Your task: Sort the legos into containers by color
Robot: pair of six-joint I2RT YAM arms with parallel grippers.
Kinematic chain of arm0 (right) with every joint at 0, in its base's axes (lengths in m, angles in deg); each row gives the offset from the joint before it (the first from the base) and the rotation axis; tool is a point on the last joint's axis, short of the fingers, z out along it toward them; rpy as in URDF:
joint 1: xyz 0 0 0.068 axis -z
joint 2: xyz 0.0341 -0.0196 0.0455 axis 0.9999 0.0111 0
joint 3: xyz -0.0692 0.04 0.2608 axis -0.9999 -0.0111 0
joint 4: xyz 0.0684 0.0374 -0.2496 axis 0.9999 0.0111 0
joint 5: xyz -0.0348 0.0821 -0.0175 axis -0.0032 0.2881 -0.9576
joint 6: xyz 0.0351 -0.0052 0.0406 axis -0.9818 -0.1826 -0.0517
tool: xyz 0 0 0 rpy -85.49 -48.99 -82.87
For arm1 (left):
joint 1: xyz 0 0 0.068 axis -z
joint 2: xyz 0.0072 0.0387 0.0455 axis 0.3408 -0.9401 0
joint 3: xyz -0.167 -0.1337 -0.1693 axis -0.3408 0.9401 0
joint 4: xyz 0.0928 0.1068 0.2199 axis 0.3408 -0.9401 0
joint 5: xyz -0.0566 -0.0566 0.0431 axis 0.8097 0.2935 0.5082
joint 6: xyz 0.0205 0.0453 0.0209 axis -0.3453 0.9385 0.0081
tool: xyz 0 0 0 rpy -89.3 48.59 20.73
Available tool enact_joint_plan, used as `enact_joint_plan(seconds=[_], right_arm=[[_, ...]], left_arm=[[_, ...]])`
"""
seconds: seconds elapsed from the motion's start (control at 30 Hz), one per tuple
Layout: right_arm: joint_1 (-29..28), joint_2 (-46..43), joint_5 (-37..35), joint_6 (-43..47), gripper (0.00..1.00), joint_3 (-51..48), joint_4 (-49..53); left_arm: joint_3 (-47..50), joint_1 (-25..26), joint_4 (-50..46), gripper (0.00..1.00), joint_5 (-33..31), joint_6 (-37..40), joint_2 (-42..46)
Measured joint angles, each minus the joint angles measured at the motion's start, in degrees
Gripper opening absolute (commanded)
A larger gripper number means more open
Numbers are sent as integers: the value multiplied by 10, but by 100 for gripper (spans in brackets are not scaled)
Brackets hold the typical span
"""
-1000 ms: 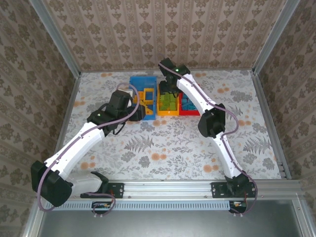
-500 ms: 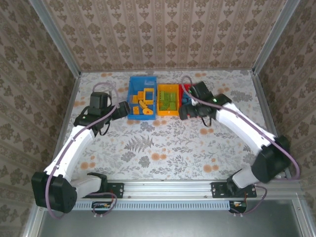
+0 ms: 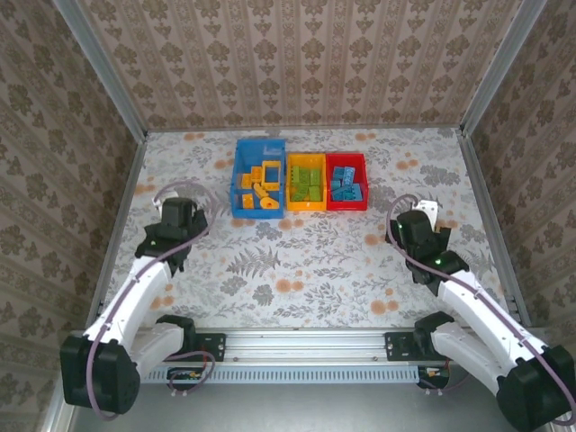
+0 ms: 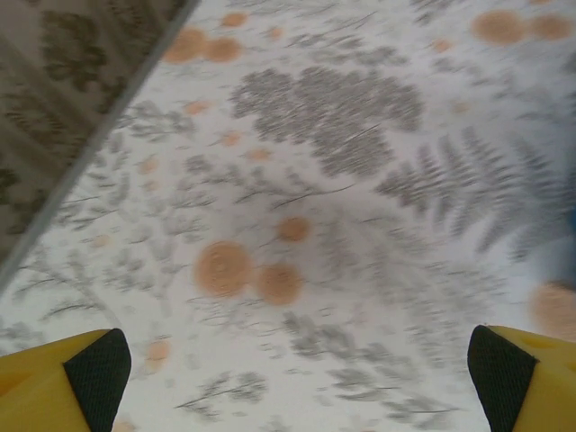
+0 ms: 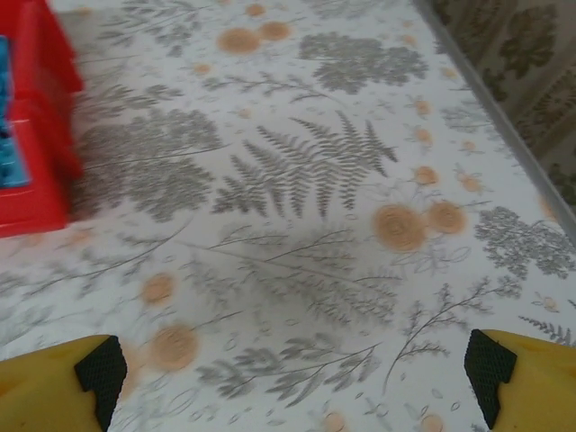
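Jaws spread, empty, on both: the bins (image 3: 306, 208) lie at two o'clock from the left gripper (image 4: 297, 373), ten from the right gripper (image 5: 295, 367) — legos (image 3: 346, 185) inside.

The blue bin (image 3: 238, 180) holds orange legos (image 3: 259, 184), orange-yellow bin (image 3: 306, 206) green legos (image 3: 307, 180), red bin (image 3: 346, 204) blue legos (image 3: 346, 184).

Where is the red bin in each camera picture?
Top external: red bin, far centre, right of the orange-yellow bin, holding blue legos.
Right wrist: upper left edge.
Left wrist: faces floral tablecloth beside the side wall.
Shared landmark: the floral tablecloth's orange blossoms.
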Motion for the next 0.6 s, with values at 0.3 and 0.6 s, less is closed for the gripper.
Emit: enact_joint_plan(seconds=[0.3, 0.6], right_arm=[[52, 88, 13, 115, 100, -136, -295], [142, 253, 112, 128, 100, -116, -528]], left_arm=[[151, -58, 190, 100, -23, 154, -20], [144, -97, 399, 100, 59, 174, -153]])
